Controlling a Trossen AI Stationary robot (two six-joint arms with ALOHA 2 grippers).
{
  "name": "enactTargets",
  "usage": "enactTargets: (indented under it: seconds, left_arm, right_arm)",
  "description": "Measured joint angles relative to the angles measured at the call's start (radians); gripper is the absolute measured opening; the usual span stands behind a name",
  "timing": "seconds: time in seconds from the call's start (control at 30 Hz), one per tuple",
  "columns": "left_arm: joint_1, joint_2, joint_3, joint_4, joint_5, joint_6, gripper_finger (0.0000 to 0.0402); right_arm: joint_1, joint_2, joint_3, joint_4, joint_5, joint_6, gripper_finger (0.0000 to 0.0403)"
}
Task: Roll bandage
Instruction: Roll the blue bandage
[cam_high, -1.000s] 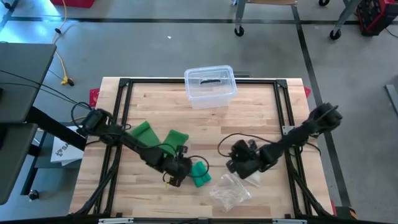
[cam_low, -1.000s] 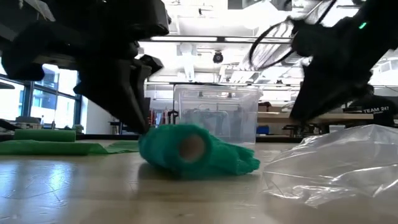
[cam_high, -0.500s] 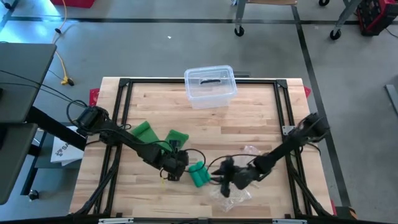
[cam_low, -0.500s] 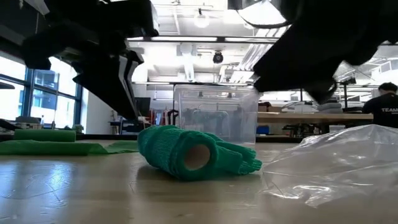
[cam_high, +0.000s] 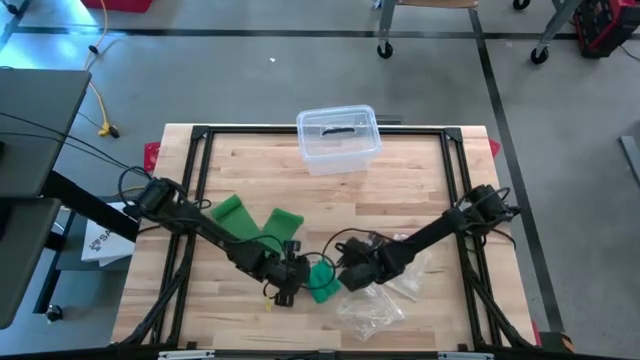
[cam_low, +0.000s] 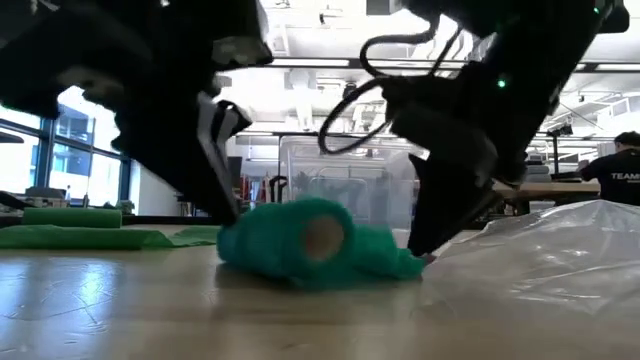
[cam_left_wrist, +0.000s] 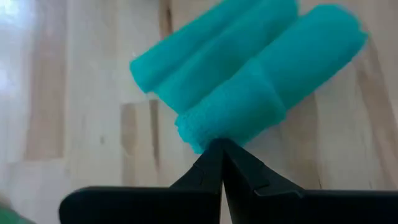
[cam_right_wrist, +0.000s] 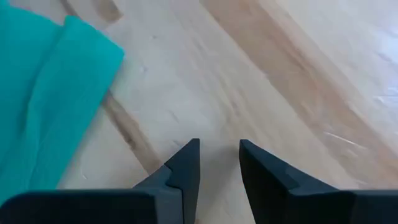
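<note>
A teal bandage (cam_high: 321, 281), partly rolled around a hollow core (cam_low: 322, 236), lies on the wooden table with a loose tail (cam_low: 392, 262) trailing toward the right. My left gripper (cam_high: 291, 277) is shut at the roll's left end, and its tips (cam_left_wrist: 219, 147) meet at the roll's edge. My right gripper (cam_high: 345, 274) stands slightly open just right of the tail. Nothing is between its fingers (cam_right_wrist: 217, 152) but bare wood, with the bandage (cam_right_wrist: 43, 93) off to one side. My left gripper touches the edge of the roll's end (cam_left_wrist: 202, 138) with its shut fingertips. It comes slanting down from the table's left. Whether a layer of cloth is caught between the tips, I cannot tell. The roll lies on its side on the table.
A crumpled clear plastic bag (cam_high: 375, 305) lies just right of and nearer than the bandage. Two more green bandage pieces (cam_high: 235, 212) (cam_high: 283, 222) lie at the left. A clear lidded box (cam_high: 338, 138) stands at the far edge. A black frame (cam_high: 200, 140) runs around the tabletop.
My right gripper has swung down and toward the table's left, from beside the plastic bag to the bandage's tail, rolling as it went. My left gripper drew back a little from the roll, then came in against it again. The roll has rocked slightly, and its hollow end has turned.
</note>
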Motion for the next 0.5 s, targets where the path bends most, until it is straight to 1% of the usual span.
enactTargets:
  seconds: [0.07, 0.1, 0.17, 0.23, 0.3, 0.4, 0.5]
  left_arm:
    - [-0.002, 0.020, 0.000, 0.003, 0.001, -0.003, 0.0001]
    - [-0.002, 0.029, 0.000, 0.004, 0.003, -0.008, 0.0001]
    - [-0.001, 0.042, 0.000, 0.010, 0.005, -0.010, 0.0001]
    - [-0.001, 0.045, 0.000, 0.011, 0.005, -0.010, 0.0001]
    - [-0.001, 0.045, 0.000, 0.016, 0.002, -0.010, 0.0001]
    - [0.000, 0.045, 0.000, 0.031, 0.001, -0.010, 0.0001]
    - [0.000, 0.045, 0.000, 0.038, 0.003, -0.009, 0.0001]
  right_arm:
    - [0.004, -0.018, 0.012, -0.005, -0.018, -0.045, 0.0103]
    - [0.010, -0.024, 0.022, 0.030, -0.055, -0.095, 0.0103]
    - [0.026, -0.025, 0.039, 0.130, -0.171, -0.185, 0.0103]
    - [0.039, -0.019, 0.043, 0.214, -0.265, -0.223, 0.0103]
    - [0.053, -0.008, 0.045, 0.272, -0.270, -0.222, 0.0103]
    - [0.060, 0.000, 0.045, 0.277, -0.218, -0.171, 0.0103]
    - [0.051, 0.000, 0.045, 0.290, -0.198, -0.108, 0.0103]
